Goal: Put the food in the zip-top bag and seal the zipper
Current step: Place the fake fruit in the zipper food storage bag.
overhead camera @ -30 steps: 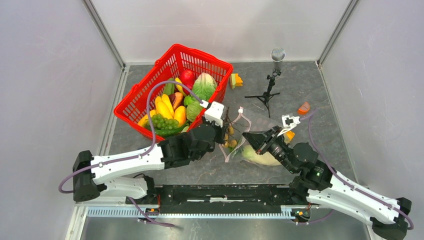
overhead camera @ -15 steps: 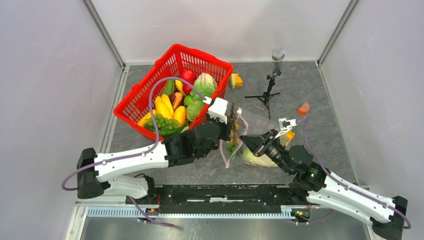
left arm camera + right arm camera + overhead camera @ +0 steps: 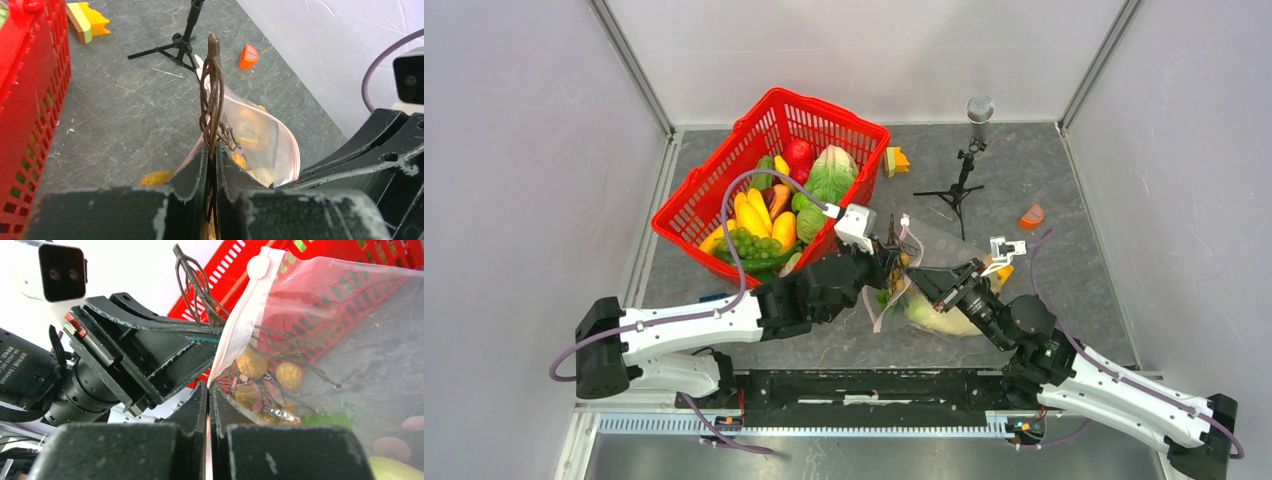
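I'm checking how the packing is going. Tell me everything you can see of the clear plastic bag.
The bag is clear, crinkly plastic with a pale pink strip along its open mouth. It lies on the grey table near the red basket. The right gripper pinches the pink edge, holding it up. The left gripper holds a brown twiggy bunch at the mouth; its small yellow-brown fruits show through the plastic, with something green and something cream-coloured also inside.

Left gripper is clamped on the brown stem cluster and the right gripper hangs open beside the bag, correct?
No: the right gripper is shut on the zip-top bag's pink zipper edge, as the right wrist view shows. The left gripper is indeed clamped on the brown stem cluster.
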`<state>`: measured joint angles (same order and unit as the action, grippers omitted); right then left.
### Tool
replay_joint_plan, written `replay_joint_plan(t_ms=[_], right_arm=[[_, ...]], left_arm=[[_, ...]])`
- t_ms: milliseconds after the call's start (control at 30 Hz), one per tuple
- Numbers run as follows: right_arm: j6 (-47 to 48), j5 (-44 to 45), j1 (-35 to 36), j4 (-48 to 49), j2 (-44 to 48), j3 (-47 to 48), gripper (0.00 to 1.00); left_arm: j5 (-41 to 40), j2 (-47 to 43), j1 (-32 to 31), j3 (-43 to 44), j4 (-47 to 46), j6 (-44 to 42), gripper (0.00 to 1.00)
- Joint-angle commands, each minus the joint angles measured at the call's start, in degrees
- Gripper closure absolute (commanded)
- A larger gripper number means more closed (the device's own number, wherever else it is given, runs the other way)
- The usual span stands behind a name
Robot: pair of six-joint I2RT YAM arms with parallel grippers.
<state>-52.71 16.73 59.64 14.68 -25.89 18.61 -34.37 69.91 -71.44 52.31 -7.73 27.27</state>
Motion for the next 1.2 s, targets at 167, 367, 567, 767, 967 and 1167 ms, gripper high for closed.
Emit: replay_joint_plan(t_ms=[167, 367, 567, 767, 967, 1167], right_arm=[[-0.10, 3.92, 0.22, -2.19, 2.30, 2.04, 0.97], [-0.40, 4.14, 0.30, -1.54, 3.42, 1.36, 0.97], [-0.18, 1.52, 0.22, -1.15, 4.22, 2.53, 0.97], [-0.62, 1.63, 0.22, -1.80, 6.16, 2.84, 0.97], [-0.47, 1.86, 0.22, -2.66, 6.95, 3.68, 0.97], [-0.08, 0.57, 0.22, -1.57, 6.25, 4.26, 0.97]], left_arm=[[13.07, -2.16, -0.38, -0.01, -9.65, -3.34, 0.98], [17.62, 1.74, -0.39, -0.37, -10.61, -4.74, 0.98], [5.44, 3.83, -0.42, -3.01, -12.05, 0.32, 0.98], [-1.75, 2.60, -0.38, -3.53, -12.13, -0.70, 0.98], [4.06, 2.99, -0.41, -5.14, -14.93, -4.64, 0.98], [8.79, 2.45, -0.57, -6.29, -20.51, -8.03, 0.98]])
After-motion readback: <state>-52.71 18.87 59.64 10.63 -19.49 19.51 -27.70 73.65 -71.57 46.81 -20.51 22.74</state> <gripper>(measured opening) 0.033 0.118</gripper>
